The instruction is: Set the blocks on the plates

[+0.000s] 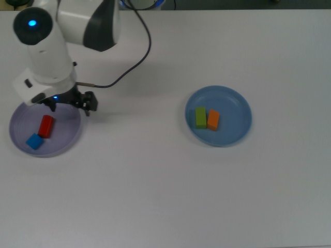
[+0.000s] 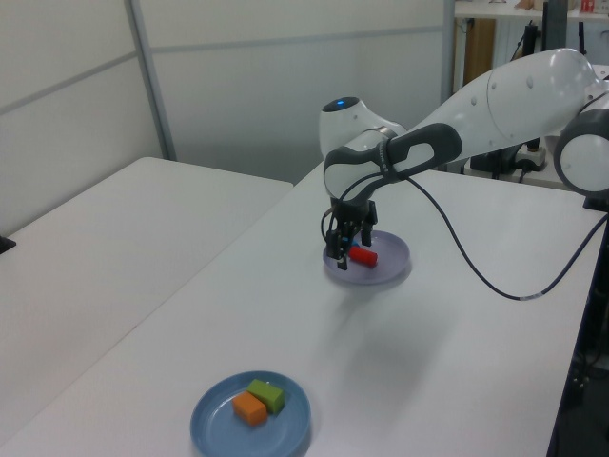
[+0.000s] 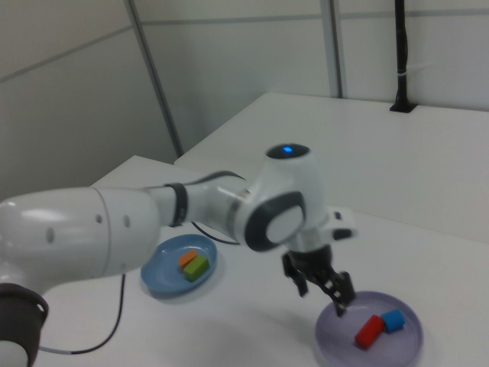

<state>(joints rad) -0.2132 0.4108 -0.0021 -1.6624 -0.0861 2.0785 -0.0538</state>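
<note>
arm (image 1: pixel 77 23) bent downward | gripper (image 3: pixel 321 290) jaws apart, empty

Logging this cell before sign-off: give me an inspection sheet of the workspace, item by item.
Surface: white table, bare apart from the plates.
Job's things: red block and blue cube lie on the lavender plate; green bar and orange bar lie side by side on the blue plate. No block is off a plate.
Clutter: nothing seen.
Grippers: gripper empty, fingers open, above the lavender plate's edge, clear of the blocks.
Cables: black cable runs from the wrist along the arm, above the table.
Surroundings: pale wall panels; a second white table alongside.
</note>
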